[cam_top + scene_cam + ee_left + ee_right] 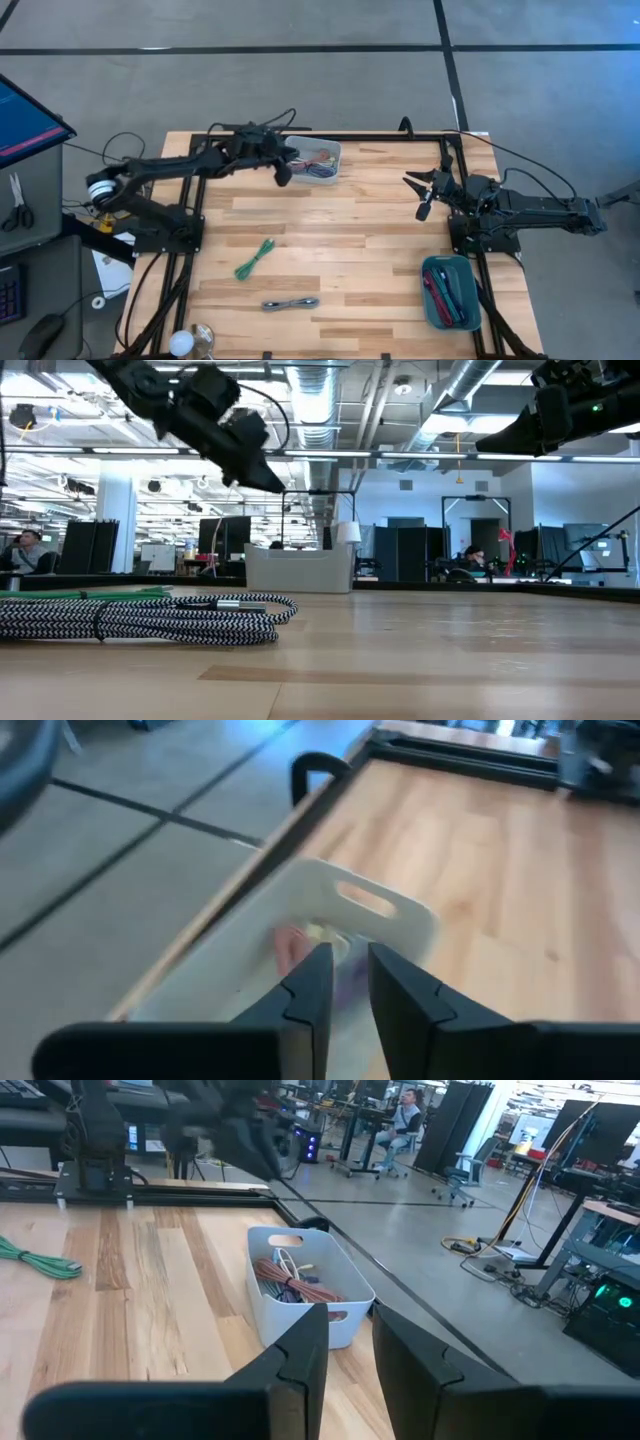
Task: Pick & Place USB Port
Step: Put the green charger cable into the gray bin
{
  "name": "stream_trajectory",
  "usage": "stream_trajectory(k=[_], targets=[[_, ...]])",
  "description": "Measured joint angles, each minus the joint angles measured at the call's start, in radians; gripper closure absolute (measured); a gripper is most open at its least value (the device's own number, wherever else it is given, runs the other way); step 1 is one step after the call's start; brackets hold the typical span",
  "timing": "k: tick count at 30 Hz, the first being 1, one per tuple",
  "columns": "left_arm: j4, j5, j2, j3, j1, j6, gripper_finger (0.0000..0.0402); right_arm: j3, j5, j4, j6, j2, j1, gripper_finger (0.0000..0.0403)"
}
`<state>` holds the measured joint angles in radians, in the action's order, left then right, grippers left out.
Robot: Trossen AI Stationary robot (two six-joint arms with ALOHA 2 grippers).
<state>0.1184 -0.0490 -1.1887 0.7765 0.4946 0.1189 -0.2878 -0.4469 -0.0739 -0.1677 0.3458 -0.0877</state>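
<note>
Behind the wooden table (340,250) an open office shows. At the table's far edge stands a white bin (318,160) of cables, and the left hand (283,174) hangs just beside it, fingers slightly parted and empty, probably because it is there to fetch or drop a cable. The right hand (423,200) waits released and empty, above the table's right side. A green cable (254,258) and a braided cable (290,304) lie near the front, apart from each other, likely already placed.

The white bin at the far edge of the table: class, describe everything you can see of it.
The white bin is a rectangular, plastic-looking tub with rounded corners and a slot handle cut in its end wall. It sits upright on the wooden table near the far edge. Coiled cables, reddish, white and purple, fill it. The left tool hovers beside it, not touching.
</note>
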Motion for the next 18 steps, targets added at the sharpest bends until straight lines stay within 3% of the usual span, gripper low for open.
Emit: stream_trajectory(k=[10,18], targets=[[-0.331,-0.001,0.184,0.0,-0.156,-0.162,0.0345,0.0,0.0,0.0,0.0,0.0,0.0,0.0328],[-0.481,0.0,0.221,0.0,-0.294,-0.333,0.0338,0.0,0.0,0.0,0.001,0.0,0.0,0.0328]])
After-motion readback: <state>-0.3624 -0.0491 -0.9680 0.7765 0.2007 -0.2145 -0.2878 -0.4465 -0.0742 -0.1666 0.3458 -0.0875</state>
